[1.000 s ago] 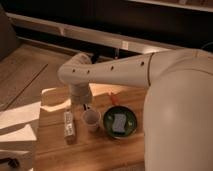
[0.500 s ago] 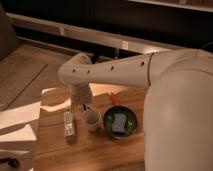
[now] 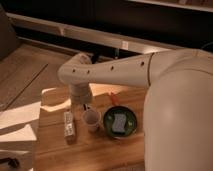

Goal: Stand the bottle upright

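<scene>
Camera view – one angle only, looking down past the robot's big white arm (image 3: 125, 70) onto a wooden table (image 3: 95, 155).

The bottle (image 3: 68, 125) lies flat on its side near the table's left edge, long axis running roughly toward and away from the camera. The pale cup (image 3: 91, 119) stands just to its right, close but apart. Right of the cup is the dark green bowl (image 3: 120, 122) with a pale sponge (image 3: 119, 123) inside it. A small orange thing (image 3: 112, 97) lies behind the bowl; I can't identify it.

The gripper (image 3: 85, 106) hangs below the wrist, just behind the cup and up-right of the bottle. Its pincer is spread and holds nothing.

Change over the last second – none that shows. Arm, bottle and cup sit where they were.

Judgement: the task is not started; the bottle is untouched. The gripper has yet to shift left and come down on it, and the cup crowds that side.
</scene>
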Robot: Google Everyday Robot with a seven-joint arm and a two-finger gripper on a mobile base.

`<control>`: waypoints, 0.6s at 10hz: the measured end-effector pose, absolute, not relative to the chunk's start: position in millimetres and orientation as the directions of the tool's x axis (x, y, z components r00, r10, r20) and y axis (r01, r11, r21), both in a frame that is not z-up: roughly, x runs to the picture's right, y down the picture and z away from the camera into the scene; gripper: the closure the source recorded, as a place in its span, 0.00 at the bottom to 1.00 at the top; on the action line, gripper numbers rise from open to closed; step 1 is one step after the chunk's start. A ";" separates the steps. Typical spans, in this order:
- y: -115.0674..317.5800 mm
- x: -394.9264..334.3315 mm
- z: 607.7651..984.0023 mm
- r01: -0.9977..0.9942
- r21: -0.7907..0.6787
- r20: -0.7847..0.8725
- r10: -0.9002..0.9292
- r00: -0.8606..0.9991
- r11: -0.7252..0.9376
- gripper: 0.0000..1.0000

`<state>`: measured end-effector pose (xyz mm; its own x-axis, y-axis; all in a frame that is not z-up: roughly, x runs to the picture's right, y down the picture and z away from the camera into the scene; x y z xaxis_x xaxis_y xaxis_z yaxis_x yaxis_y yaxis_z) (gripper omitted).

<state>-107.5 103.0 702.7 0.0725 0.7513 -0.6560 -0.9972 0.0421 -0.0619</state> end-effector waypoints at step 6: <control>95.9 -109.1 703.0 -0.996 -0.068 -0.635 0.767 0.090 0.061 0.35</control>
